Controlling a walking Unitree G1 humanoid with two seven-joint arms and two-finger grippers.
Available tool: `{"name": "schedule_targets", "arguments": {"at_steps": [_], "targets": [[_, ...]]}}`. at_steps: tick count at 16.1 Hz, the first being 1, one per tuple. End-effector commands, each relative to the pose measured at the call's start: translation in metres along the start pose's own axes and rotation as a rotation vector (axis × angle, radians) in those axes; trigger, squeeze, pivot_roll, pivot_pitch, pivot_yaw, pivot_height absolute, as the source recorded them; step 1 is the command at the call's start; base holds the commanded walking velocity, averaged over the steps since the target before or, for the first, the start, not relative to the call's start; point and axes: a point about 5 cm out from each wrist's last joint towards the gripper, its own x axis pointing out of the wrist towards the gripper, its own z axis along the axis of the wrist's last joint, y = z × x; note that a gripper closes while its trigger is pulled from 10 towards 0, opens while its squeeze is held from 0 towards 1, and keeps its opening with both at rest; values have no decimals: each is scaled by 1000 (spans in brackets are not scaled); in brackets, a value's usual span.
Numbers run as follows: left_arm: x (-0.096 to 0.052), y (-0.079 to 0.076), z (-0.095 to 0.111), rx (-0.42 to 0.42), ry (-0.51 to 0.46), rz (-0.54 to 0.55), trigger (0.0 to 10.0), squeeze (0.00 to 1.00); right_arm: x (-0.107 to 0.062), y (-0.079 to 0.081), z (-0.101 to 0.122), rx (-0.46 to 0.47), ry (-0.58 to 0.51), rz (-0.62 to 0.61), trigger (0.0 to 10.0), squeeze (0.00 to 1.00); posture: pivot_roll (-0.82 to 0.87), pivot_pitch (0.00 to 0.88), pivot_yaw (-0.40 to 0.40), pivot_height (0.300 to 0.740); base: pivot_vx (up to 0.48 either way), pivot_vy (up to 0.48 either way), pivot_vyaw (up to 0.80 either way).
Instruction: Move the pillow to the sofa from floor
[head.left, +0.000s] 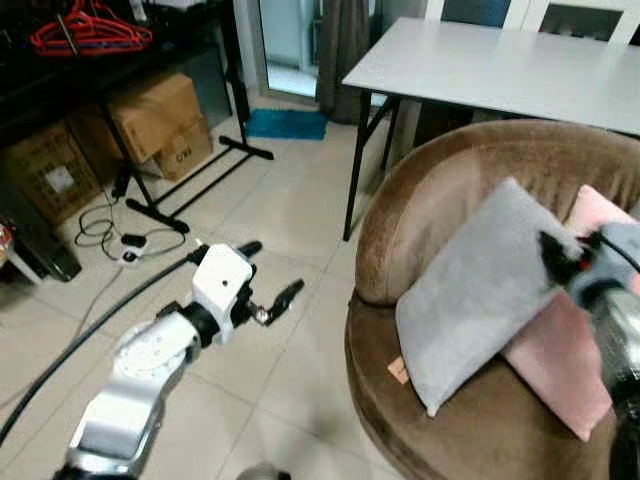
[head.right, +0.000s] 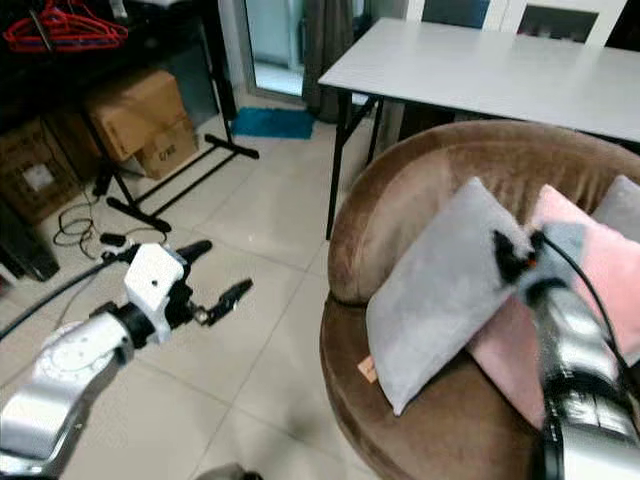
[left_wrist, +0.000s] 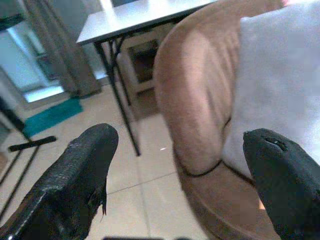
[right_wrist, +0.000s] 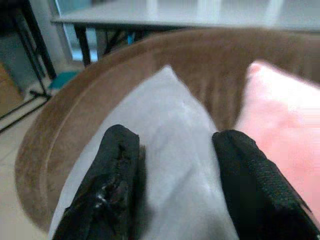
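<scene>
A grey pillow (head.left: 480, 290) lies on the round brown sofa (head.left: 430, 200), leaning against a pink pillow (head.left: 565, 375). My right gripper (head.left: 558, 255) sits at the grey pillow's upper right edge. In the right wrist view its fingers (right_wrist: 120, 170) stand apart over the smooth grey fabric, open, one on each side. My left gripper (head.left: 272, 270) hangs open over the tiled floor to the left of the sofa, holding nothing.
A grey table (head.left: 520, 70) stands behind the sofa. Cardboard boxes (head.left: 160, 120), a black rack's feet (head.left: 190, 180) and a cable with a power strip (head.left: 125, 245) lie on the floor at the left. A blue mat (head.left: 285, 124) is by the door.
</scene>
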Motion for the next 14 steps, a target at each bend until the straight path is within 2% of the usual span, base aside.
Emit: {"name": "schedule_targets", "arguments": {"at_steps": [1,3,4,5,7,8,9,10,11,12,14], "targets": [[0,7,1,13,-7,71,10000,0,-4,1,16,-14,-99,-18,10000,1000,-111,0,82,740,0,0,0],[-1,14,-1,1,-19,185,10000,0,-23,14,22,-26,-171,-22,10000,1000,-124,0,88,740,0,0,0],[-2,17,-2,3,-15,229,10000,0,-30,17,21,-23,-186,-50,10000,118,-125,0,92,740,0,0,0],[-2,21,-4,4,-7,280,10000,0,-40,22,19,-6,-198,-88,10000,0,-118,0,88,740,0,0,0],[1,23,-1,11,-30,296,10000,0,-50,31,14,53,-199,-163,10000,0,-109,0,86,740,0,0,0],[0,26,1,21,-39,319,10000,0,-57,50,11,89,-176,-149,10000,0,-106,0,87,740,0,0,-763],[0,27,2,24,-38,332,10000,0,-60,62,10,104,-164,-137,10000,0,-106,0,87,740,0,0,-788],[-2,29,1,26,-37,359,10000,0,-69,88,8,136,-137,-100,10000,0,-106,0,87,740,0,0,-781],[-2,30,0,21,-35,373,10000,0,-73,103,7,133,-118,-78,10000,0,-95,0,75,740,0,-326,-788],[-3,31,-3,18,-27,393,10000,0,-76,126,4,94,-79,-76,10000,0,-87,0,65,740,0,-442,-781],[-3,30,-4,39,-21,391,10000,0,-76,139,1,101,-59,-78,10000,0,-77,0,64,740,0,-446,-784]]}}
